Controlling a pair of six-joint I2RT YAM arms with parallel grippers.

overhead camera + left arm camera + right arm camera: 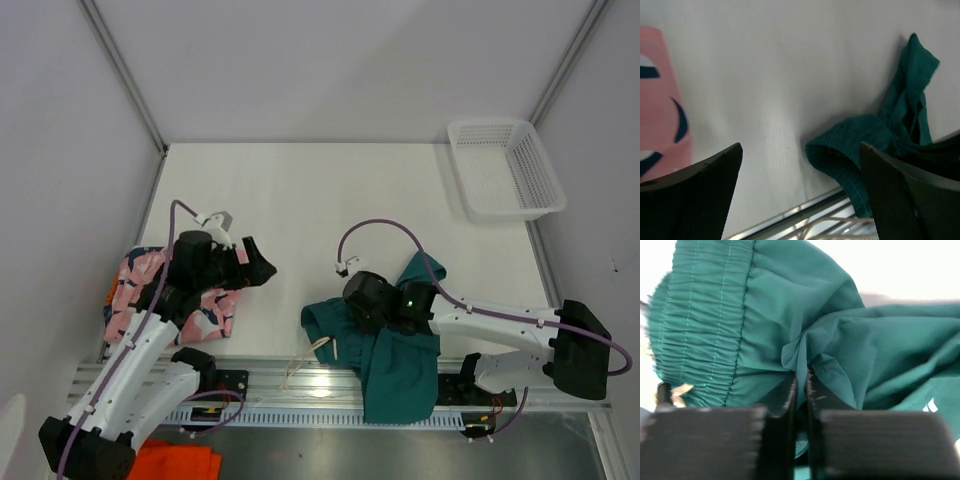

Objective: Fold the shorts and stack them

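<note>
Teal green shorts (pixel 395 365) lie crumpled at the near table edge, partly hanging over the rail. My right gripper (pixel 801 374) is shut on a pinched fold of the teal shorts (pixel 790 315), beside the ribbed waistband. The pink shark shorts (pixel 135 290) lie folded at the left, under my left arm. My left gripper (pixel 258 262) hovers open over bare table between the two, nothing between its fingers (pixel 695 190). The left wrist view shows the pink shorts (pixel 657 105) at its left edge and the teal shorts (pixel 880 140) at the right. The printed shorts are in view.
A white mesh basket (pixel 505 170) stands at the back right corner. An orange cloth (pixel 175 462) lies below the table's front edge near the left arm's base. A metal rail (pixel 300 385) with loose cables runs along the near edge.
</note>
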